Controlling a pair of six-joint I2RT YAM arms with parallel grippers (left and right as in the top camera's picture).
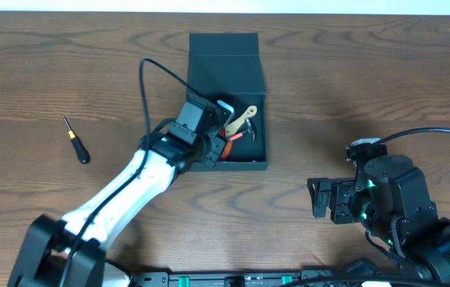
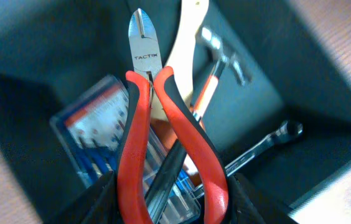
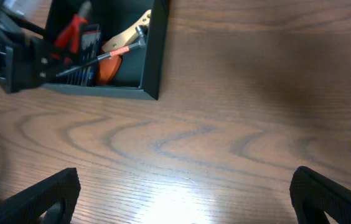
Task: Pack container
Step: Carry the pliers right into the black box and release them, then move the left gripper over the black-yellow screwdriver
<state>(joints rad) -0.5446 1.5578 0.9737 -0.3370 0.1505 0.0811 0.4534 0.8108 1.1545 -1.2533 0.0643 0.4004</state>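
Observation:
The container [image 1: 226, 68] is a dark teal-black box with its flap lid open at the back; it also shows in the right wrist view [image 3: 154, 56]. My left gripper [image 1: 209, 143] reaches into it and is shut on red-handled cutting pliers [image 2: 163, 137], jaws pointing into the box. Under the pliers lie a blue plastic bit case [image 2: 91, 134], a wooden-handled tool [image 2: 185, 43], a small hammer [image 2: 222, 59] and a wrench [image 2: 269, 143]. My right gripper [image 3: 185, 193] is open and empty over bare table, to the right of the box [image 1: 325, 199].
A small black-handled screwdriver [image 1: 76, 142] lies on the wooden table [image 1: 369, 88] well left of the box. The left arm's cable [image 1: 149, 80] loops up beside the box's left wall.

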